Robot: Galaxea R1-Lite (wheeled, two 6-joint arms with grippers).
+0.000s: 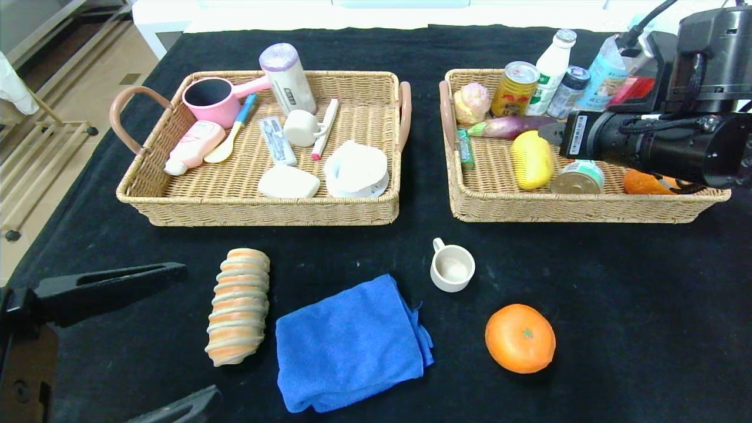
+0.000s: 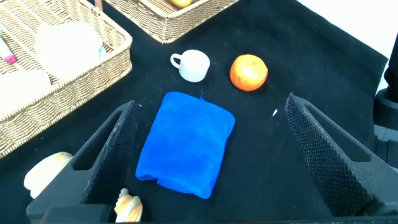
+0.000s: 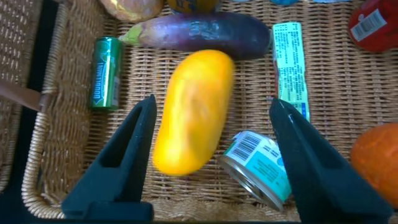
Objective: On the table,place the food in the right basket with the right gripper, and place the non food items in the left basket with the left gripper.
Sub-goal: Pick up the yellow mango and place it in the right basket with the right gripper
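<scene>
My right gripper (image 1: 555, 138) hangs open over the right basket (image 1: 581, 210). The yellow fruit (image 3: 193, 112) lies on the basket floor below its spread fingers, with the green-label tin (image 3: 261, 165) on its side next to it. Both also show in the head view, fruit (image 1: 531, 158) and tin (image 1: 578, 178). On the black table (image 1: 617, 305) lie the striped bread roll (image 1: 239, 305), the folded blue cloth (image 1: 349, 343), the cream cup (image 1: 452, 268) and the orange (image 1: 520, 338). My left gripper (image 1: 198, 330) is open and empty, well above the table at the near left, beside the roll and facing the cloth (image 2: 186, 140).
The left basket (image 1: 258, 212) holds a pink pot, bottles, a white cup and other non-food. The right basket also holds an eggplant (image 3: 199, 31), a green pack (image 3: 104, 71), cans and bottles along its far side. The table's left edge (image 1: 88, 176) drops to the floor.
</scene>
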